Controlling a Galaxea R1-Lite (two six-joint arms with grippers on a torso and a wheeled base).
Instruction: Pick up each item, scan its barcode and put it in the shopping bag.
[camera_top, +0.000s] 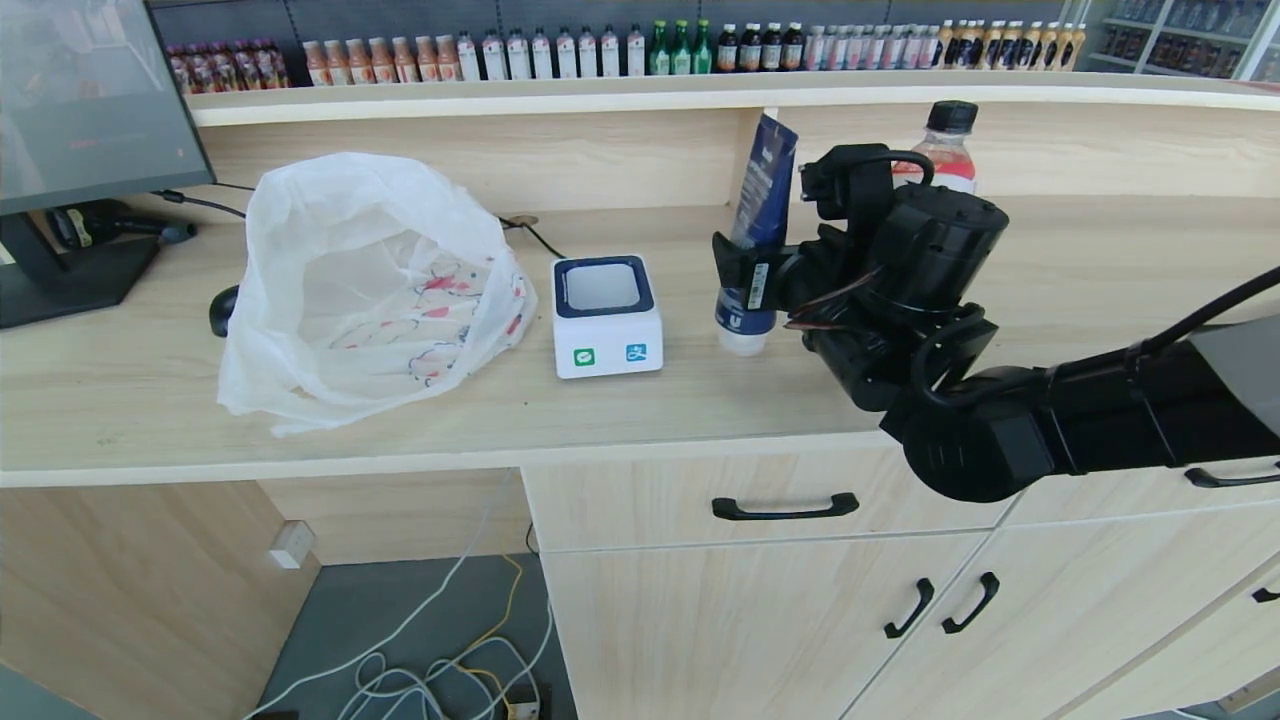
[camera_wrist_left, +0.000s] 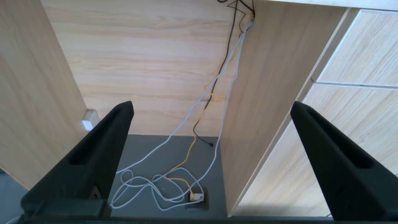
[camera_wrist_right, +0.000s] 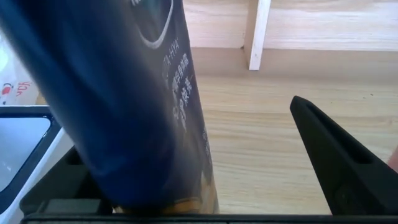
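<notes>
Head camera overlooks the counter (camera_top: 120, 400); right wrist sees it close, left beneath.

Note the scanner (camera_top: 607, 330) at mid-counter (camera_top: 120, 400). The shopping bag (camera_top: 370, 290) lies on the counter just beside it, at its nine o'clock. The tube (camera_top: 757, 235) stands cap down, near its three o'clock. A bottle (camera_top: 945, 150) stands farther back, at the tube's one o'clock. You have the monitor (camera_top: 90, 90) at the bag's ten o'clock. A row of bottles (camera_top: 620, 50) lines the shelf (camera_top: 500, 95) behind, at twelve o'clock.
</notes>
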